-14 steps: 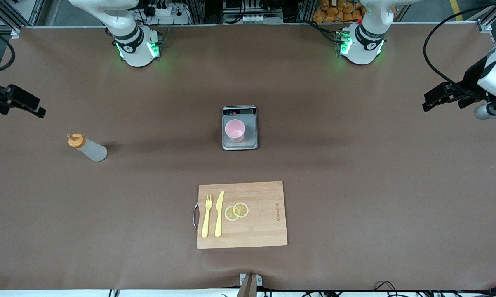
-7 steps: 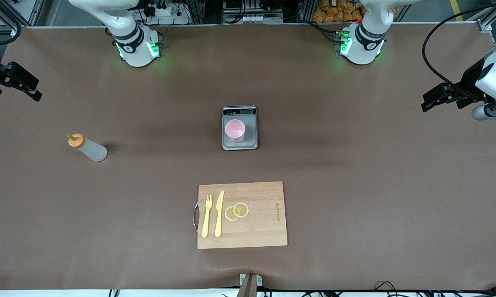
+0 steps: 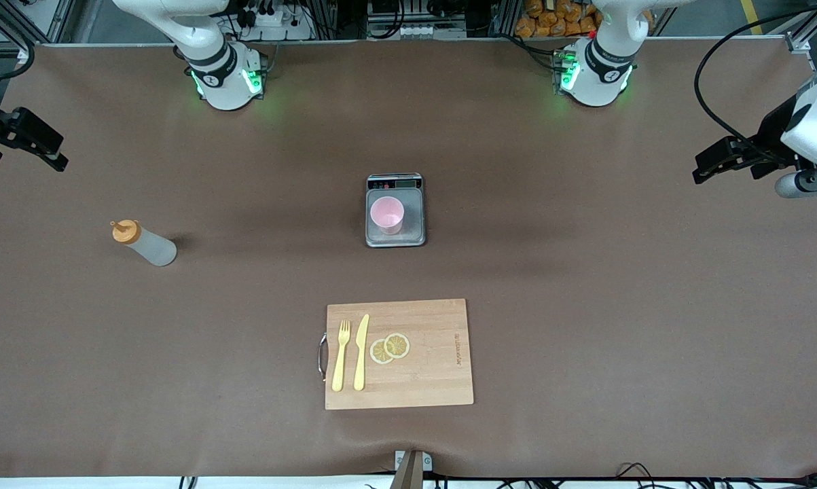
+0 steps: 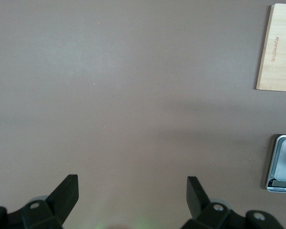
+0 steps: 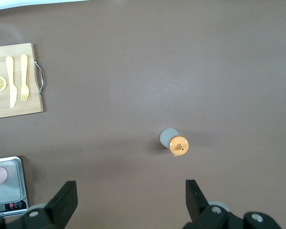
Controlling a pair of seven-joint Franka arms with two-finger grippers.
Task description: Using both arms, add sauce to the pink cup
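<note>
Across the front view, the pink cup stands on the scale mid-counter, and the sauce bottle stands upright toward the right arm's end. Over the last second the right hand has drawn up and outward over that end's edge, while the left hand has barely shifted; both hang well apart from cup and bottle. From the left wrist, spread fingers frame bare counter. From the right wrist, fingers also stand spread, empty, well to the side of the bottle. Retreat or start-up both fit.
</note>
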